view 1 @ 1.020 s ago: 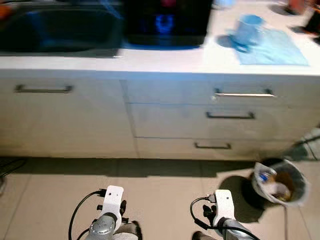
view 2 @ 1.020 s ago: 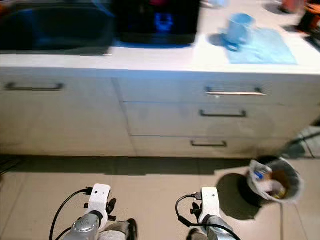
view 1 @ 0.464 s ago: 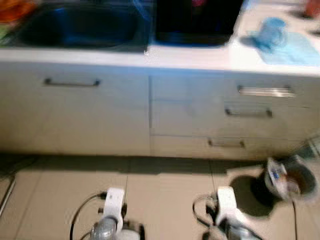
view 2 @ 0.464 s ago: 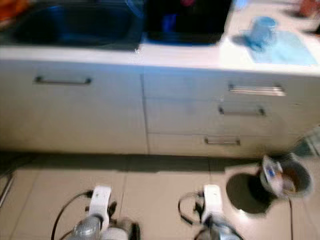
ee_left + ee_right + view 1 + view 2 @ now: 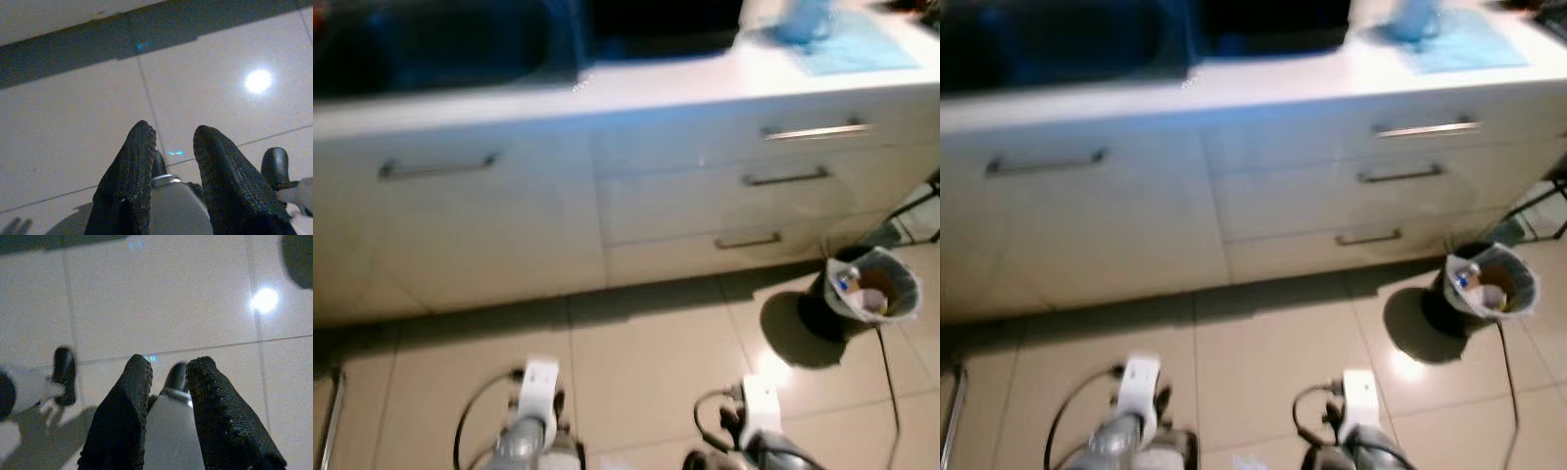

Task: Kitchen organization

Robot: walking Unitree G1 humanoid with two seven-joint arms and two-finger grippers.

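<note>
Far ahead, along the top of the head views, runs a white kitchen counter (image 5: 685,88) with a dark sink (image 5: 431,44) sunk into its left part and a dark appliance (too blurred to name) just right of the sink. At the counter's far right lies a light blue cloth (image 5: 862,49), and on its far left corner stands a blue cup (image 5: 803,20), blurred. Below the counter is a cabinet door (image 5: 460,225) on the left with one long handle, and to its right a stack of three drawers (image 5: 773,186), each with a bar handle, all shut. On the beige tiled floor (image 5: 646,343) at the right, near the lowest drawer, stands a small bin (image 5: 871,289) lined with a pale bag, holding crumpled scraps, one with a bit of blue on it; a thin dark cable runs across the tiles from it toward the near side. Both arms hang low at the near edge, well apart from the counter, the cup and the bin. The left gripper (image 5: 171,152) points down at bare tiles, its two black fingers (image 5: 132,171) a narrow gap apart with nothing between them. The right gripper (image 5: 168,382) hangs likewise over the tiles, fingers (image 5: 210,406) narrowly parted and empty.
</note>
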